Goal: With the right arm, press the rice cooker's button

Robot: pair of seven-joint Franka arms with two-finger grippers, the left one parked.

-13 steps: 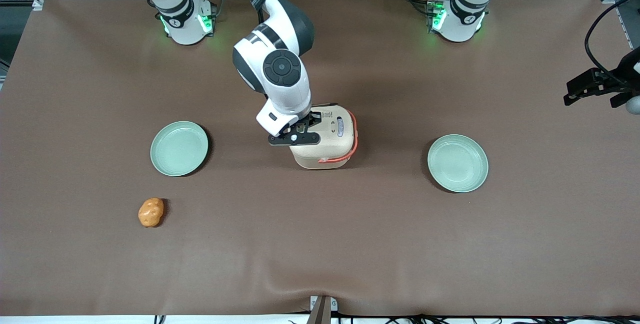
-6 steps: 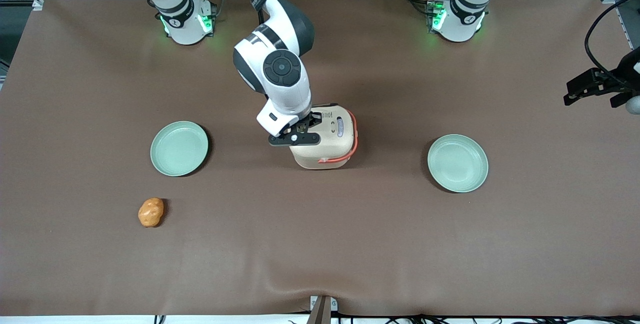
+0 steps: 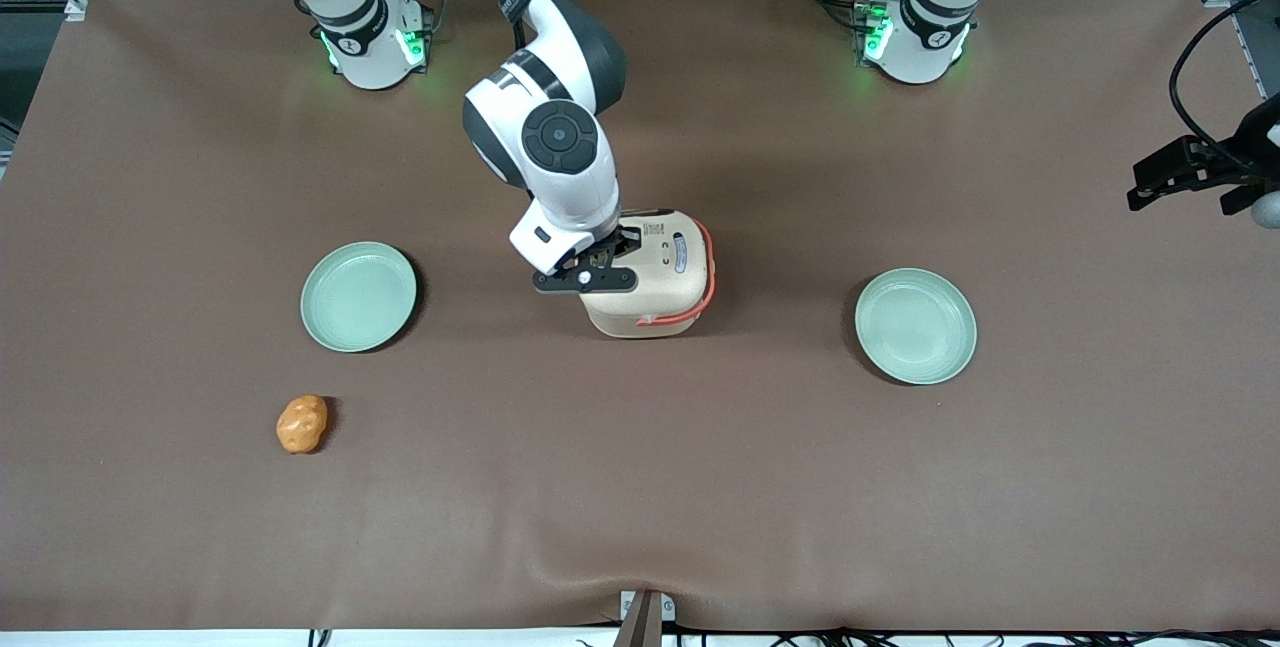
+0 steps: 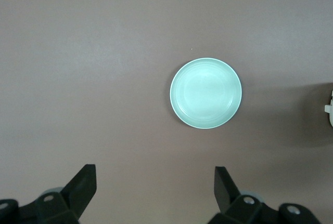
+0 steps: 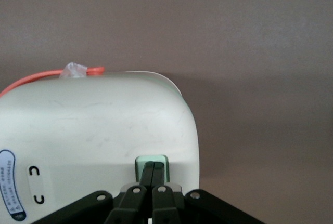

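The cream-white rice cooker [image 3: 655, 277] with its coral-orange handle [image 3: 706, 279] stands mid-table between two plates. The right arm [image 3: 555, 142] reaches down over it. My gripper [image 3: 612, 249] sits on the lid at the edge toward the working arm's end. In the right wrist view the cooker's lid [image 5: 99, 130] fills the lower left of the frame. The gripper [image 5: 154, 168] is shut, and its joined fingertips rest on the pale mint-green button [image 5: 151, 160]. Most of the button is covered by the fingers [image 5: 148, 174]. The blue oval label [image 5: 10, 185] shows on the lid.
A mint-green plate [image 3: 358, 295] lies toward the working arm's end and another plate [image 3: 915, 325] toward the parked arm's end, also seen as the plate [image 4: 206, 92]. An orange lumpy object [image 3: 301, 423] lies nearer the front camera than the first plate.
The right arm's wrist and gripper have barely moved, staying on the cooker's lid. The cooker has not moved.
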